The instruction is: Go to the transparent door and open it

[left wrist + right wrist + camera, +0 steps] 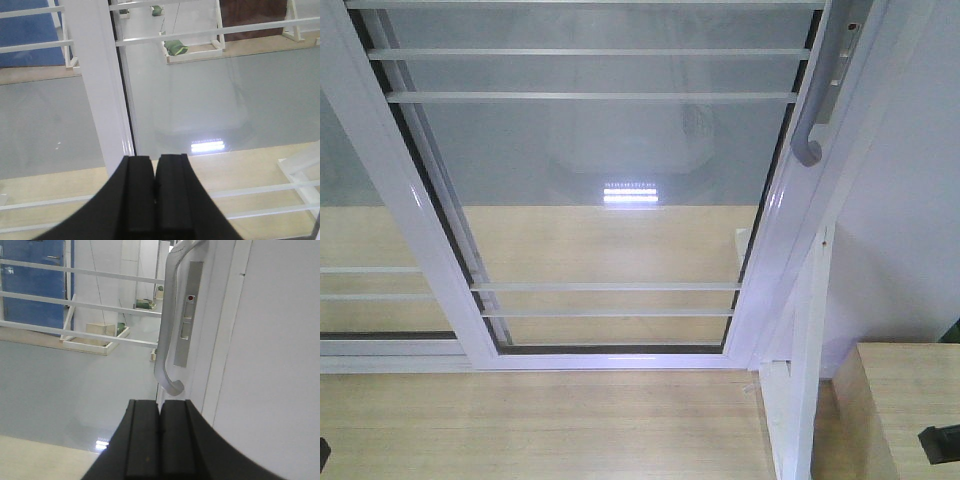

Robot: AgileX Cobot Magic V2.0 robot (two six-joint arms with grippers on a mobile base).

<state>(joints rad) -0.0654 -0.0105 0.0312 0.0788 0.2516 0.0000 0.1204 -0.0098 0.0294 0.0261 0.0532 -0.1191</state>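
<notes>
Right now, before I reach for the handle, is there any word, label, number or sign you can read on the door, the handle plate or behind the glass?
No readable text in any view.
On the grey bar handle and its lock plate: only a small red dot, no letters or numbers.
On the transparent door: frame and bars are blank.
On the blue door behind the glass: no sign legible.

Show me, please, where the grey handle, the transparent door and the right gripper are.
grey handle (167, 320): right wrist view, middle of the curved bar.
transparent door (610, 220): front view, centre of the glass pane.
right gripper (160, 407): right wrist view, between the shut fingers' tips.
</notes>
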